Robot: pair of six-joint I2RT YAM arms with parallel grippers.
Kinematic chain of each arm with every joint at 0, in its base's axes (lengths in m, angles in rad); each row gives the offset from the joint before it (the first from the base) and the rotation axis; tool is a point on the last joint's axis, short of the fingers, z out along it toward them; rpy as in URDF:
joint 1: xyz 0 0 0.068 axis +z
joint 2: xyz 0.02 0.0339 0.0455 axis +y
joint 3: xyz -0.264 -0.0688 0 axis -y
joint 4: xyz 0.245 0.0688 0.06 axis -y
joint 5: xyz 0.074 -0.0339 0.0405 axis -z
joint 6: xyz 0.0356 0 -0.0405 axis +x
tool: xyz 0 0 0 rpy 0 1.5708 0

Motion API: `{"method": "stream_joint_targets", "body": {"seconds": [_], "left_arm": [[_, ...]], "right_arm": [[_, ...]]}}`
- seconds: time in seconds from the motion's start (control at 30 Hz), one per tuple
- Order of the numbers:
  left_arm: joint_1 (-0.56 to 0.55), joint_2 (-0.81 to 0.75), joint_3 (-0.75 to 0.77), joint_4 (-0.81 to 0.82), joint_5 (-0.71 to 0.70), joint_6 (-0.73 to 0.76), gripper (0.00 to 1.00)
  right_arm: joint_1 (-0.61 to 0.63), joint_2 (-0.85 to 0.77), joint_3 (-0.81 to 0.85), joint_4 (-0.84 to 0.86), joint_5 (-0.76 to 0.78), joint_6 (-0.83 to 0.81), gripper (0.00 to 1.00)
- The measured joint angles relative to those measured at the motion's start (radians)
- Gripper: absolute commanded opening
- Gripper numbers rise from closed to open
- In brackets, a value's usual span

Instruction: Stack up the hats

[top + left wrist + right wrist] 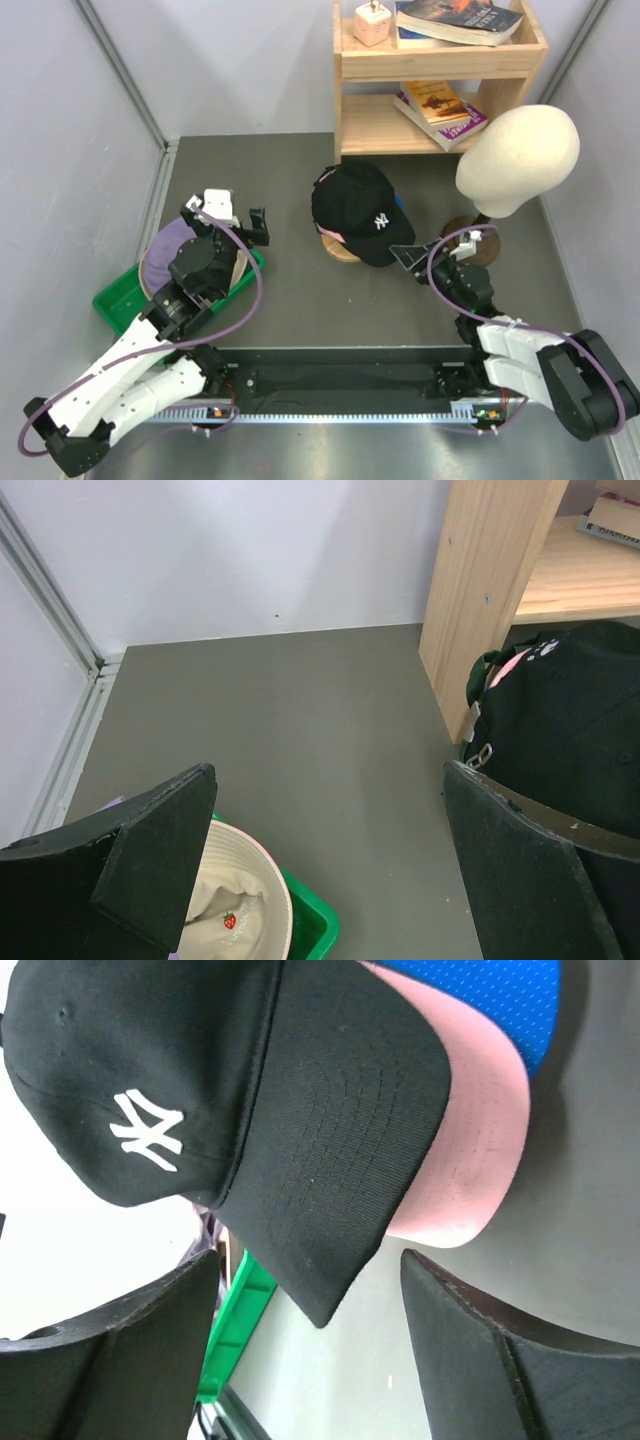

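Note:
A black cap with a white logo tops a stack on a round wooden stand. A pale pink cap and a blue cap lie under it. The black cap's brim points at my right gripper, which is open and empty just short of the brim tip. My left gripper is open and empty above the far corner of a green bin. The bin holds a lavender hat and an upturned brimmed hat with cream lining and a pink edge.
A wooden shelf with books stands at the back, its post close to the stack. A cream mannequin head stands to the right of the stack. Grey walls close in the left and right sides.

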Motion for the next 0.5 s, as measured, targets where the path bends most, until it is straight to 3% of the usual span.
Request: {"method": "stream_joint_targets", "body": {"seconds": [0.1, 0.13, 0.23, 0.5], "left_arm": [[0.0, 0.005, 0.0, 0.0, 0.0, 0.0, 0.99], [0.0, 0.006, 0.0, 0.0, 0.0, 0.0, 0.99], [0.0, 0.01, 0.0, -0.001, 0.001, -0.001, 0.99], [0.0, 0.015, 0.0, -0.003, 0.003, -0.003, 0.99]], "right_arm": [[0.0, 0.049, 0.004, 0.041, -0.029, -0.005, 0.53], [0.0, 0.068, 0.006, 0.056, -0.04, -0.006, 0.41], [0.0, 0.111, 0.006, 0.106, -0.069, -0.002, 0.28], [0.0, 0.12, 0.005, 0.166, -0.12, 0.021, 0.17]]}}
